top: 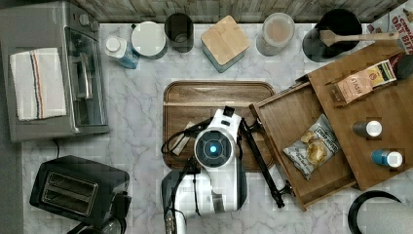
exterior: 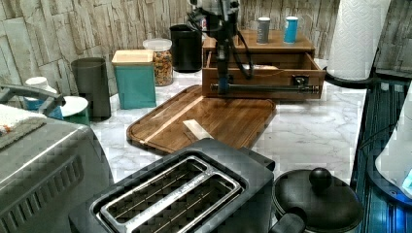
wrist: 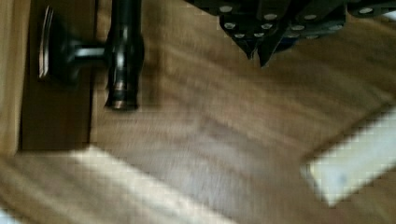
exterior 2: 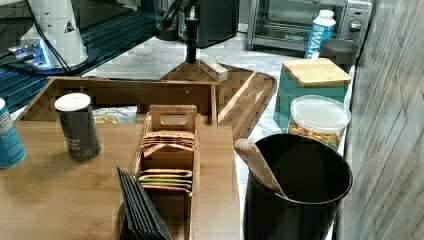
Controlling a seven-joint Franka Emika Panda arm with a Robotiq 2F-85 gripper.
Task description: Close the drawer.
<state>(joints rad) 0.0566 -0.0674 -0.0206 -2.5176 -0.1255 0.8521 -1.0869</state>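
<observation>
The light-brown drawer point(top: 287, 117) stands pulled out of its cabinet, with a bag of chips point(top: 314, 146) lying inside. A long black bar handle point(top: 263, 161) runs along the drawer's front point(exterior: 262, 77). My gripper point(wrist: 257, 52) hangs over the dark tray point(top: 195, 90) just in front of one end of the handle point(wrist: 122, 56). Its fingertips are pressed together with nothing between them and stand apart from the bar. In the left view the gripper point(exterior: 223, 89) points down by the left end of the handle point(exterior: 267, 89). The right view shows the gripper point(exterior 2: 190, 56) beyond the drawer point(exterior 2: 125, 92).
A small pale block point(top: 181, 141) lies on the tray. The cabinet top point(top: 389, 102) carries two cans and a tea box. A toaster point(top: 78, 187) and a toaster oven point(top: 53, 73) stand at the top view's left. Jars and canisters line the back wall.
</observation>
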